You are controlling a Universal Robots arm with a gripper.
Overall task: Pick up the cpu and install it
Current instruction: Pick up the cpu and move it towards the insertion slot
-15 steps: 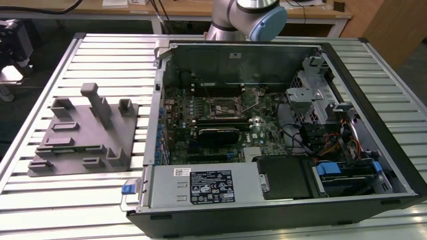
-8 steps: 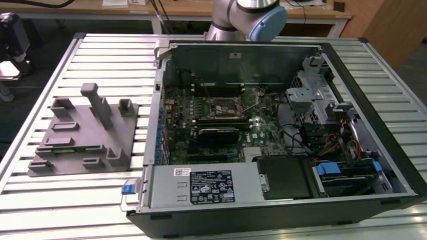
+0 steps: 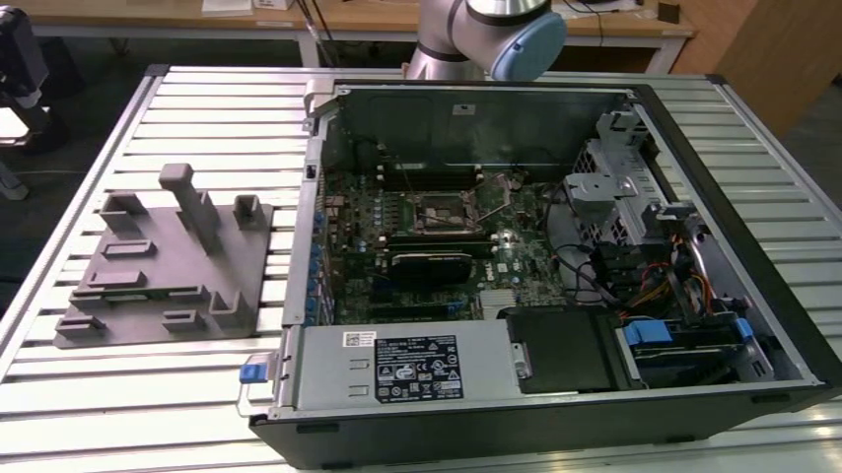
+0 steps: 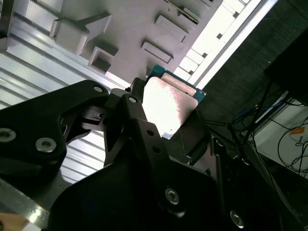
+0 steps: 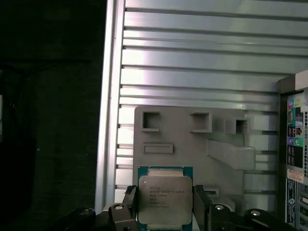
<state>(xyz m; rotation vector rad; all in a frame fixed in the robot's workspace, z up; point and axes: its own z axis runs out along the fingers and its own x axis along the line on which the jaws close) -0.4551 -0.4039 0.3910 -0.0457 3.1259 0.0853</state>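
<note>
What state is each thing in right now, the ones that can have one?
end effector: shut on the cpu.
cpu: held clear above the grey tray.
grey tray: lying flat, posts up.
computer case: on its side, open.
socket: no chip seated.

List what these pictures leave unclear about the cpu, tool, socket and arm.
The cpu: one edge cut off in the first wrist view; glare blanks its plate in the second wrist view.
The tool, shut on the cpu: body cut off in the first wrist view.
The socket: clear enough in the exterior view to tell that it is empty.
The arm: cut off by the exterior view's upper edge.
</note>
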